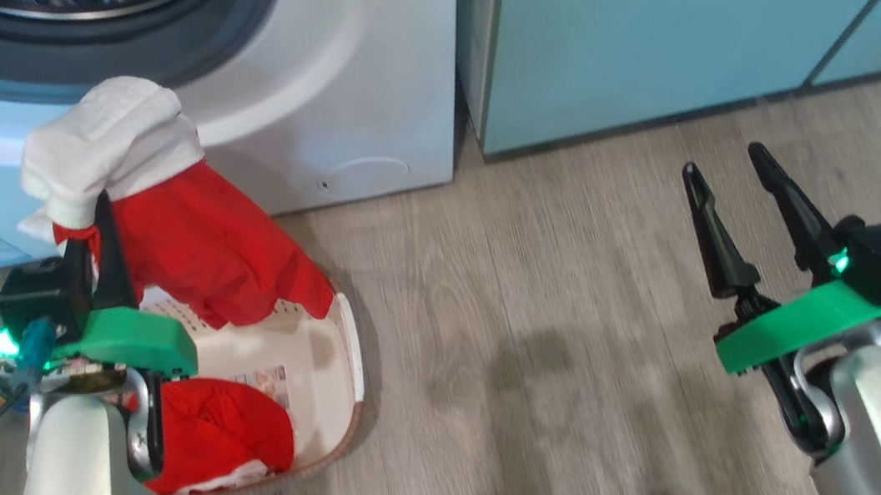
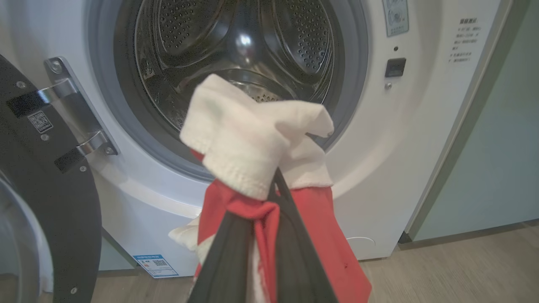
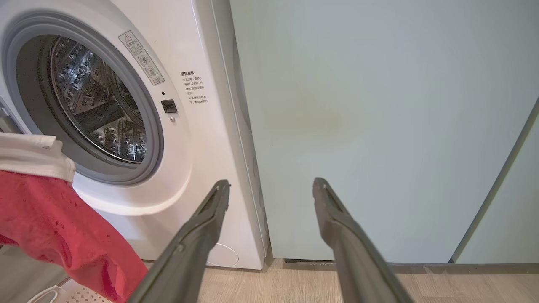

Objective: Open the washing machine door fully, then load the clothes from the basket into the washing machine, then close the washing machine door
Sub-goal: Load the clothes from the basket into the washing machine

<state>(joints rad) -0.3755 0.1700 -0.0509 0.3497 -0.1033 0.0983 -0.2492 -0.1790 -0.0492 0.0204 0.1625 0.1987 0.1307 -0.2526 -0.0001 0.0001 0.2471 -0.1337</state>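
Note:
My left gripper (image 1: 94,218) is shut on a red and white garment of the clothes (image 1: 177,221), which hangs above the basket (image 1: 351,351). In the left wrist view the fingers (image 2: 290,235) pinch this bundle (image 2: 252,139) right in front of the washing machine's (image 2: 391,139) grey-rimmed drum opening. The washing machine door (image 2: 54,210) stands swung open at the left, its black rim and hinge showing. More red clothes (image 1: 219,430) lie in the cream basket on the floor. My right gripper (image 1: 724,162) is open over bare floor, apart from everything.
Pale teal cabinets (image 1: 672,9) stand directly right of the washing machine (image 1: 353,82). In the right wrist view my right gripper (image 3: 269,185) points at the cabinet front (image 3: 379,118). Wooden floor (image 1: 552,335) lies between the basket and the right arm.

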